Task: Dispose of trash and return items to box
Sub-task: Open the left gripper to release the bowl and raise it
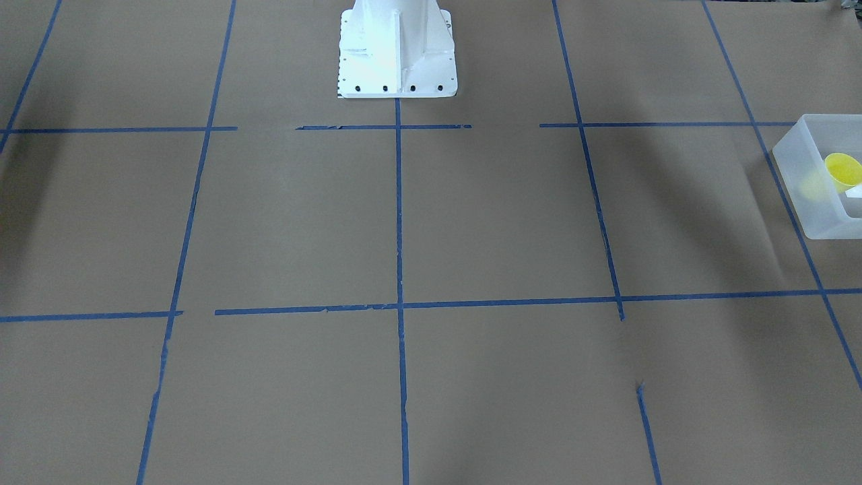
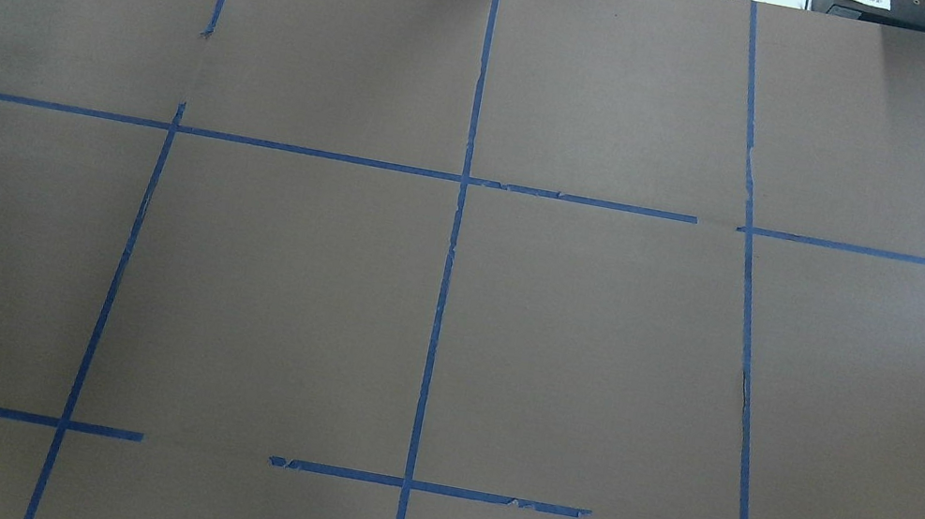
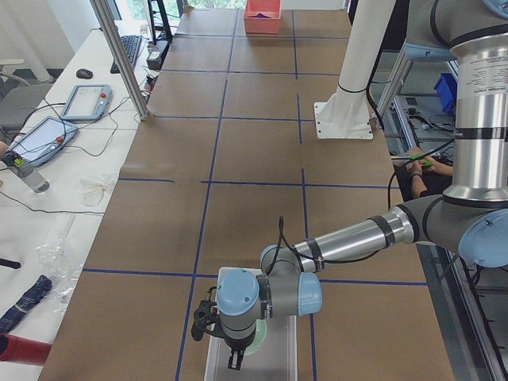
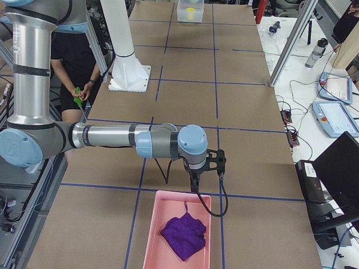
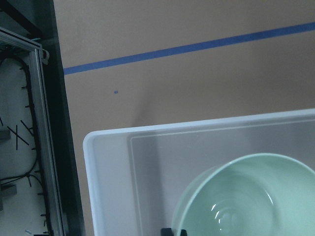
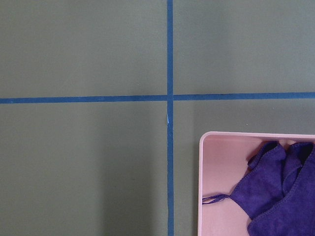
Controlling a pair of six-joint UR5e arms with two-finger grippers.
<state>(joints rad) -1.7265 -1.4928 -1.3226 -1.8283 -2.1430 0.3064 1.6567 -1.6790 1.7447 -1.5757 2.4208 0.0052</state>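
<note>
The frosted white box (image 5: 110, 187) fills the bottom of the left wrist view, with the pale mint-green bowl (image 5: 251, 196) inside it. My left gripper (image 5: 174, 232) shows only as two dark fingertips close together at the bowl's rim, shut on it. In the exterior left view the left gripper (image 3: 232, 357) hangs over the box (image 3: 274, 357) with the bowl (image 3: 259, 336) beside it. The yellow cup (image 1: 843, 170) lies in the box (image 1: 805, 195). My right gripper (image 4: 194, 182) hovers by the pink tray's far end; I cannot tell whether it is open or shut.
A pink tray (image 4: 150, 235) holds a crumpled purple cloth (image 4: 184, 235) at the table's right end; it also shows in the right wrist view (image 6: 205, 187). The white robot base (image 1: 396, 50) stands at the table's middle edge. A dark frame with cables (image 5: 29, 147) runs beside the box.
</note>
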